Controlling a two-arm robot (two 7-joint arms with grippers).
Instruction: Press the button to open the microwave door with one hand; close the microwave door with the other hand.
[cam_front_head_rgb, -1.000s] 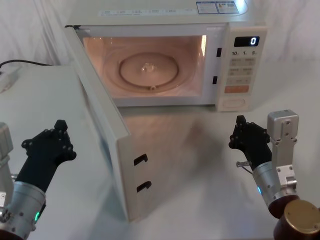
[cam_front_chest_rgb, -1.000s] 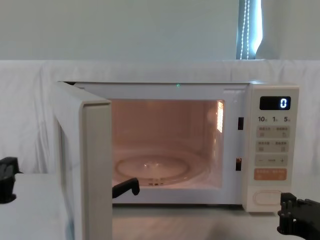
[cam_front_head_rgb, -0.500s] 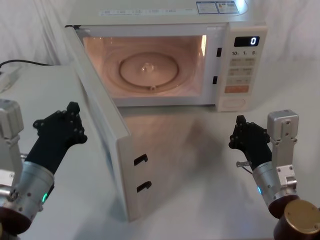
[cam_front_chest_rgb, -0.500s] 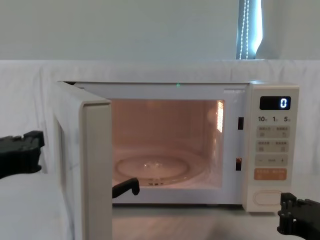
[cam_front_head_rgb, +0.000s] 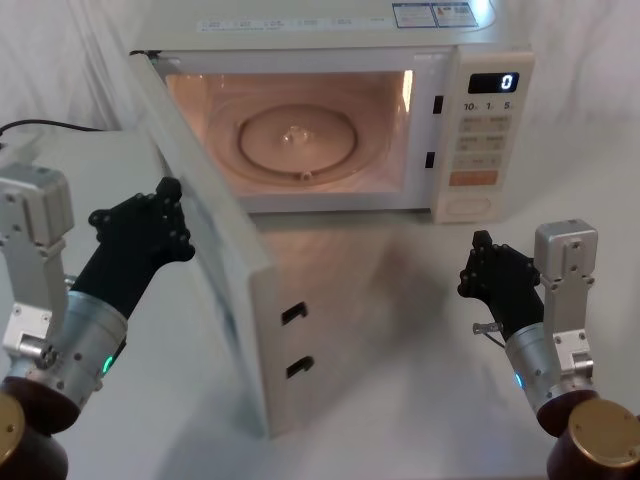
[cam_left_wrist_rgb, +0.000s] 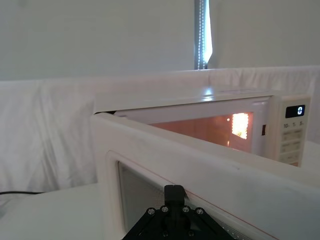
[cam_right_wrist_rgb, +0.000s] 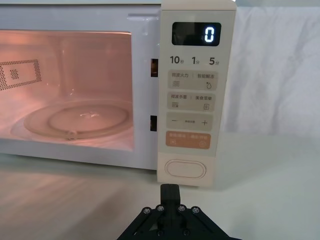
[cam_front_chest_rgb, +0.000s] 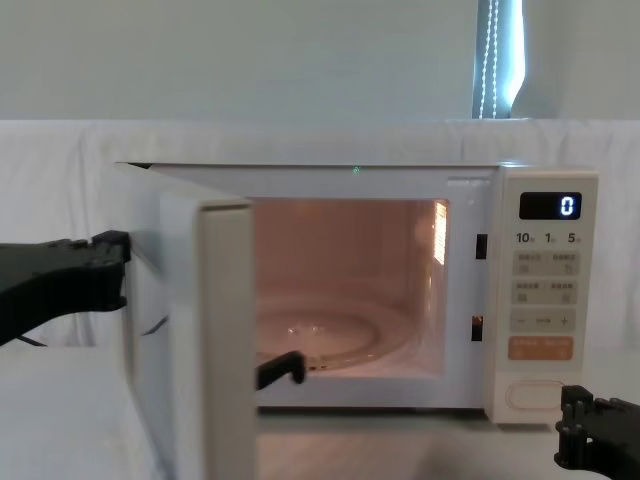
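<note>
1 of 2 steps: looking done, judging by door (cam_front_head_rgb: 212, 262) standing open w/ cavity lit
Door: swinging out on its left hinge, free edge pointing toward robot, latch hooks showing on that edge
Button (cam_right_wrist_rgb: 186, 169): sitting at bottom of control panel, under orange key, nothing touching it
L gripper (cam_front_head_rgb: 168, 192): working at door's outer face, tip looking to be touching it about mid-height, near the window; fingers pressed together, holding nothing
R gripper (cam_front_head_rgb: 483, 244): hanging over table (cam_front_head_rgb: 400, 330) in front of panel, apart from button, fingers pressed together, holding nothing; appearing idle
Microwave (cam_front_head_rgb: 330, 30): sitting at back of table, display reading 0, glass turntable (cam_front_head_rgb: 298, 140) lying bare inside
Left to do: pushing door round to the right till it's lying flush and hooks are latching into the slots beside the panel
Progress est.: roughly halfway; closing push looking as if it's just beginning, door being far from shut
</note>
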